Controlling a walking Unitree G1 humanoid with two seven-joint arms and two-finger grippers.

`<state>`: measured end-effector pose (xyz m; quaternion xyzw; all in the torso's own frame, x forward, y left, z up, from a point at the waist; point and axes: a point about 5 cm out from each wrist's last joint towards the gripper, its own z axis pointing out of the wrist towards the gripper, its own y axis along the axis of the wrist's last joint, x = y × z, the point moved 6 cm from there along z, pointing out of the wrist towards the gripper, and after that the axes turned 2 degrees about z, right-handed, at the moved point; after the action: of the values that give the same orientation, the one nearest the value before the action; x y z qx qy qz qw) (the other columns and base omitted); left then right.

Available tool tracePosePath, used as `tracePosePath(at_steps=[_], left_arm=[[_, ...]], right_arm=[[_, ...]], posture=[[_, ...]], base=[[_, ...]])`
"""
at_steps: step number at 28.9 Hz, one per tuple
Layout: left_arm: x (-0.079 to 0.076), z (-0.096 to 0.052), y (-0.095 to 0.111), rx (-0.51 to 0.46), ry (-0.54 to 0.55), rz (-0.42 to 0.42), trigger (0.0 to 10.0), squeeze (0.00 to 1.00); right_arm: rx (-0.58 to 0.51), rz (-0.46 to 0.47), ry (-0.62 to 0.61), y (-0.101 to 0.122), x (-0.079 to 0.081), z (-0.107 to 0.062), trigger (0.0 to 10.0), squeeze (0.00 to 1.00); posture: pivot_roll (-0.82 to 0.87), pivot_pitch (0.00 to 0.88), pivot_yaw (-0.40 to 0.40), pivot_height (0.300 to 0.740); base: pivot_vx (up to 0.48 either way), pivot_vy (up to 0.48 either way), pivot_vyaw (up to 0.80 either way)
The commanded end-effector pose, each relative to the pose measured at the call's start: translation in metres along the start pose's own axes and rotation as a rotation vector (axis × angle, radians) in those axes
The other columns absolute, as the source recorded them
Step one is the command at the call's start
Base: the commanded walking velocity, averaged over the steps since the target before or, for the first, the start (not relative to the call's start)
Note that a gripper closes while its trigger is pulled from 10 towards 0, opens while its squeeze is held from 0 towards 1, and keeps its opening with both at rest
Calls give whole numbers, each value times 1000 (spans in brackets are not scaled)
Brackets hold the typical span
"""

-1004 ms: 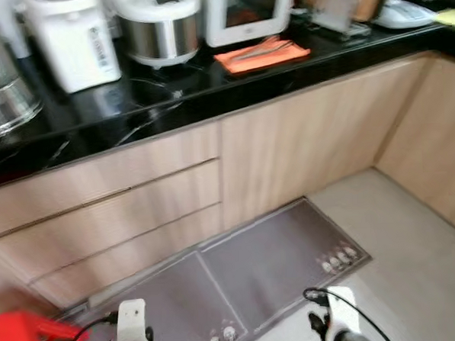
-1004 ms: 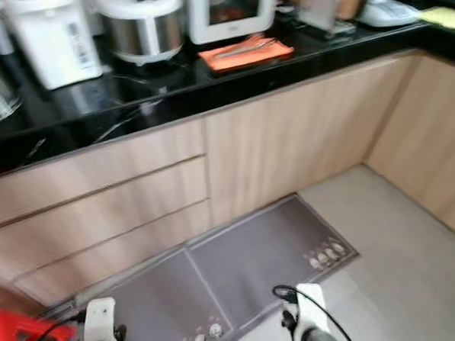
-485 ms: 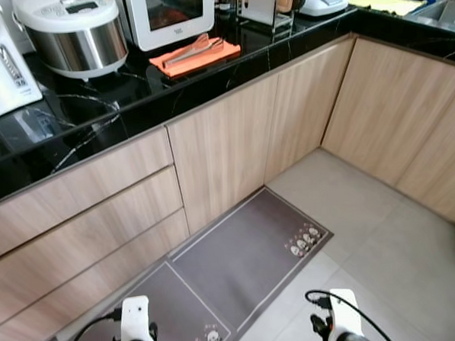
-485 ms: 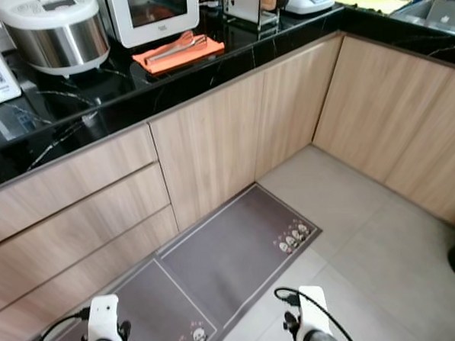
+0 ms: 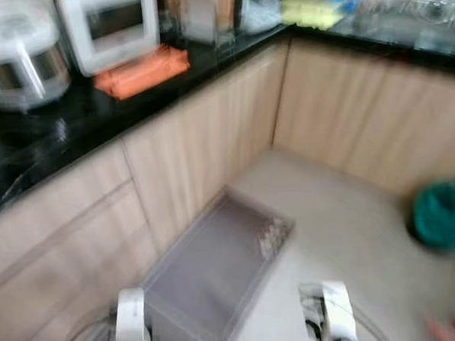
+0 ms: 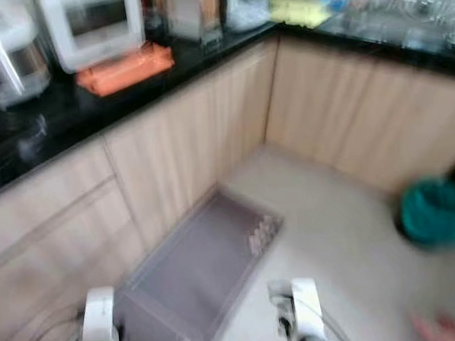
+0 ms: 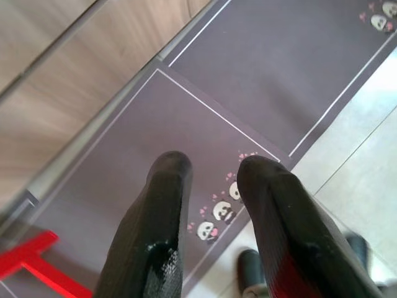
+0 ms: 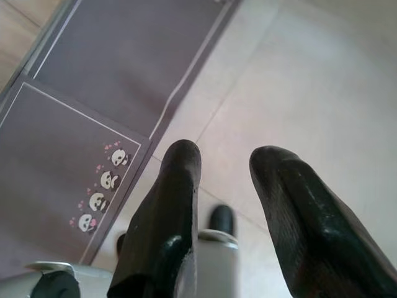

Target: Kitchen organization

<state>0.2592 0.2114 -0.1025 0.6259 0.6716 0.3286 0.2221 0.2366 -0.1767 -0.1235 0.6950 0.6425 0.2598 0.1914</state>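
Tools left (image 7: 214, 167) and right (image 8: 226, 155) hang spread above grey mat (image 7: 205, 105) and tile floor respectively; blurred, perhaps orange cloth (image 5: 141, 71) on counter (image 5: 50, 141) beyond.

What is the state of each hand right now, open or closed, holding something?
Left hand: open, holding nothing, hanging over the grey floor mat.
Right hand: open, holding nothing, hanging over the tile floor.

Blurred kitchen corner: black marble surface (image 5: 50, 141) over light wood cabinets (image 5: 210, 133); beige tiled floor (image 5: 346, 241) with grey panda-print mats (image 7: 205, 143); diffuse, even light.
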Motion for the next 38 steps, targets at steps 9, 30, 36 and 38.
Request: tracePosePath(at_steps=[9, 30, 36, 38], left_arm=[[-8, 1, 6, -22, -28, 17, 10000, 0], [-7, 1, 10, -46, -25, 11, 10000, 0], [-8, 1, 11, -50, -33, 20, 10000, 0], [-8, 1, 11, -50, -32, 19, 10000, 0]], right_arm=[[-1, -2, -12, 3, -6, 0, 10000, 0], [-12, -1, -3, 6, -7, -1, 10000, 0], [-25, 19, -2, 8, -7, -1, 10000, 0], [-18, 14, -2, 7, -7, -1, 10000, 0]], posture=[[-66, 0, 36, 740], [-61, 0, 28, 740], [-64, 0, 28, 740], [-64, 0, 28, 740]], base=[[0, 0, -740], [0, 0, -651], [0, 0, 0], [0, 0, 0]])
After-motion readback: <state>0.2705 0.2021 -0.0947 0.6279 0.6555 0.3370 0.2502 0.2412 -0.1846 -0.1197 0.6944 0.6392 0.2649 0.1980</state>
